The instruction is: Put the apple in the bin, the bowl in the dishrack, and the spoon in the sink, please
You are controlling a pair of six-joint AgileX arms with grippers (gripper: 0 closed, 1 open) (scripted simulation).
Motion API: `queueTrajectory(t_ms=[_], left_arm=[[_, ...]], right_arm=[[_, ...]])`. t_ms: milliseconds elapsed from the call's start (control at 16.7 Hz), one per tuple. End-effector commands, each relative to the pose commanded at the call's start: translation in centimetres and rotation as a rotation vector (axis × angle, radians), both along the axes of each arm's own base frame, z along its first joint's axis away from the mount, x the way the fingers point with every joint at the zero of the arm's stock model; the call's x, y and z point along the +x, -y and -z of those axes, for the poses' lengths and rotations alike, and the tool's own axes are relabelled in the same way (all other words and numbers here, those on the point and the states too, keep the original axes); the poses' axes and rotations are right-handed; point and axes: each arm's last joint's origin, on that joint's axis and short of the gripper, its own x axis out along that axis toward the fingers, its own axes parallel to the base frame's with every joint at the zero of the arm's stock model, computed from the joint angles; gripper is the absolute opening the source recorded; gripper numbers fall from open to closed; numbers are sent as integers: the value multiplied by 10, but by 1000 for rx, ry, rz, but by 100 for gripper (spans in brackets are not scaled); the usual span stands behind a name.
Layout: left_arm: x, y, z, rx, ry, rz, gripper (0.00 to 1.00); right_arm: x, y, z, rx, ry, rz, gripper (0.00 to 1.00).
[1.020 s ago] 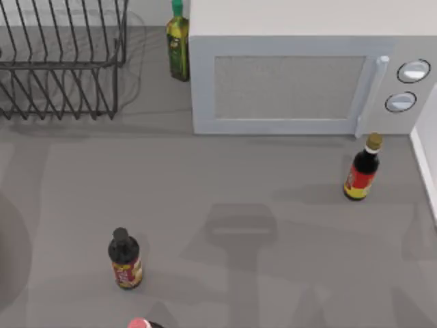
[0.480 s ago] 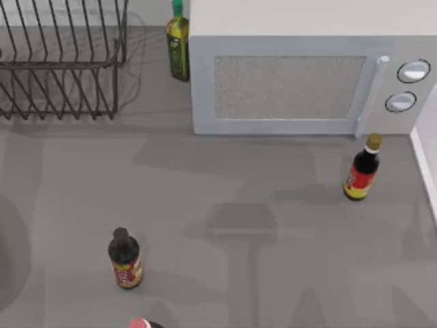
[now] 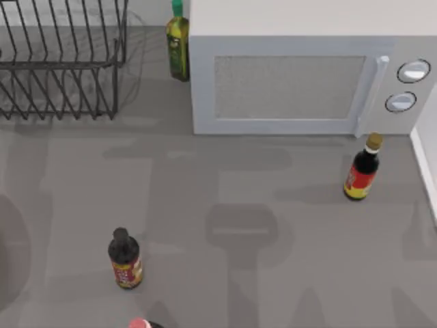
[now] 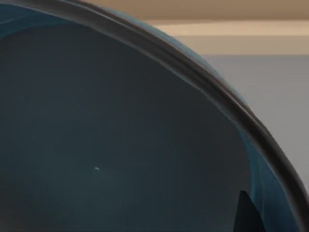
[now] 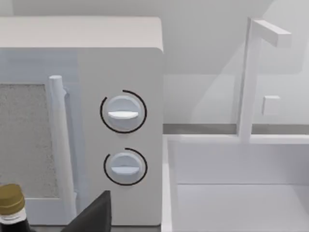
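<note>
One relation decides the coming move - where the large round bowl (image 4: 120, 145), teal-blue inside with a thin dark reddish-brown rim, lies from the dark thin-wire metal dishrack (image 3: 61, 65). In the left wrist view the bowl's inside sits right up against the camera, its rim sweeping across the picture, and a dark tip of the left hand (image 4: 246, 215) stands just inside the wall. So the bowl is at the left hand. Whether that hand is clamped on the rim or merely poised over it, I cannot tell.

The dishrack stands at the table's far left corner in the top view, beside a green glass bottle (image 3: 178, 44) and a pale grey microwave (image 3: 300, 82). My left arm is the nearer one to it, so I judge the bowl-to-rack step to be its job - the path runs toward that far left corner and should end over the rows of prongs. A dark red-labelled sauce bottle (image 3: 124, 260) stands near the front left of the grey table (image 3: 225, 171) and could be clipped.

The right hand (image 5: 94, 215) hangs near the microwave's two dials, with a white sink (image 5: 241, 203) just beside the microwave and a second dark red-labelled bottle (image 3: 360, 171) close by. Its state cannot be told either.
</note>
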Motion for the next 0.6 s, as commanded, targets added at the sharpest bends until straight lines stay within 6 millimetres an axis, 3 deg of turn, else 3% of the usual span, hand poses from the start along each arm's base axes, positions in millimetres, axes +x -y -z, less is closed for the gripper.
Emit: queueTrajectory(t_ms=[180, 480, 600], left_arm=[[6, 4, 27, 0, -22, 1, 0], [6, 5, 29, 0, -23, 1, 0], [6, 5, 29, 0, -23, 1, 15]], right_arm=[[0, 0, 0, 0, 0, 0, 100], [0, 0, 0, 0, 0, 0, 100], [0, 0, 0, 0, 0, 0, 100]])
